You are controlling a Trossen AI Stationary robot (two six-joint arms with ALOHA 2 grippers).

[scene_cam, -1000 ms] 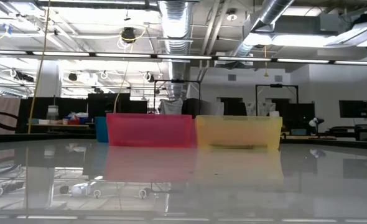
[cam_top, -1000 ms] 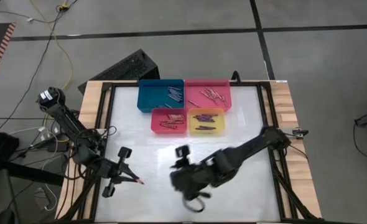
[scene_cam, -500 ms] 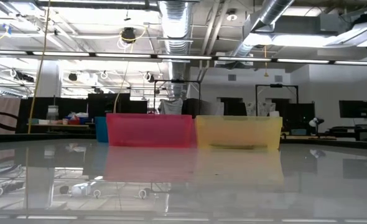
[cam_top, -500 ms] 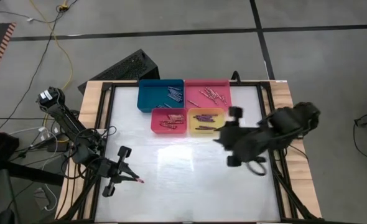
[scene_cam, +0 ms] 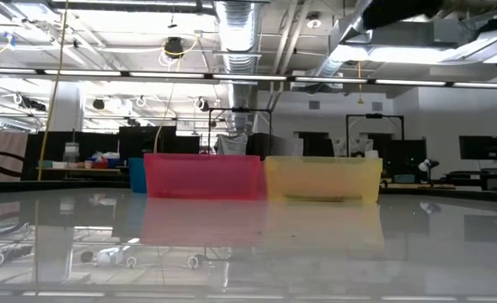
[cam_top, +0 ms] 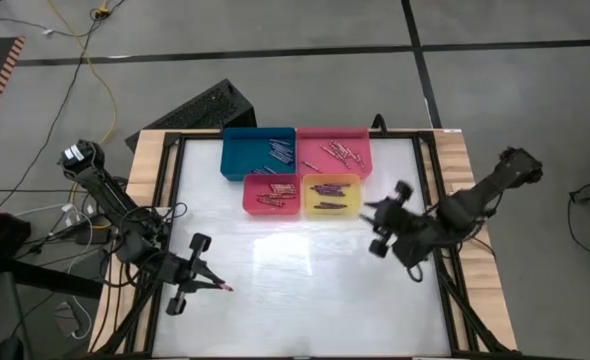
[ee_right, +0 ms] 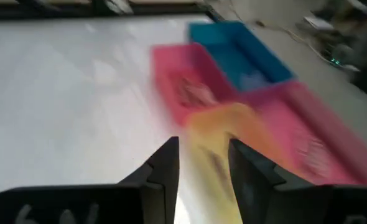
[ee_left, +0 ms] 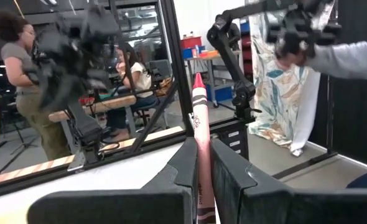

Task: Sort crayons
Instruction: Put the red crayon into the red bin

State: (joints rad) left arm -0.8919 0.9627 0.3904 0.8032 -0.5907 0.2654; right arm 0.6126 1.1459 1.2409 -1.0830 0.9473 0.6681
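Four rectangular plastic trays sit bunched in the upper middle of the high view, on the white table top (cam_top: 295,290). The blue tray (cam_top: 258,153) at upper left holds a few dark blue crayons (cam_top: 281,151) along its right side. The pink tray (cam_top: 334,152) touching it on the right holds a loose scatter of pink crayons (cam_top: 337,152). Below them, the smaller red tray (cam_top: 271,194) holds red crayons (cam_top: 272,192), and the yellow tray (cam_top: 332,195) against its right side holds purple crayons (cam_top: 326,188). In the low view the red and yellow trays stand side by side at mid frame, with a sliver of the blue one behind on the left.

The left gripper (cam_top: 207,281) sits at the lower left of the high view, near the table's left edge, its fingers clenched on a single red crayon (cam_top: 218,288) whose tip points right; the left wrist view shows that crayon upright between the two dark fingers (ee_left: 183,168).

The right gripper (cam_top: 383,228) hangs at the right of the high view, just right of and below the yellow tray, jaws parted with nothing between them.

The whole lower centre of the white top lies open between the two arms. A black frame rail (cam_top: 170,200) and a wooden border (cam_top: 145,170) run along the table's edges.
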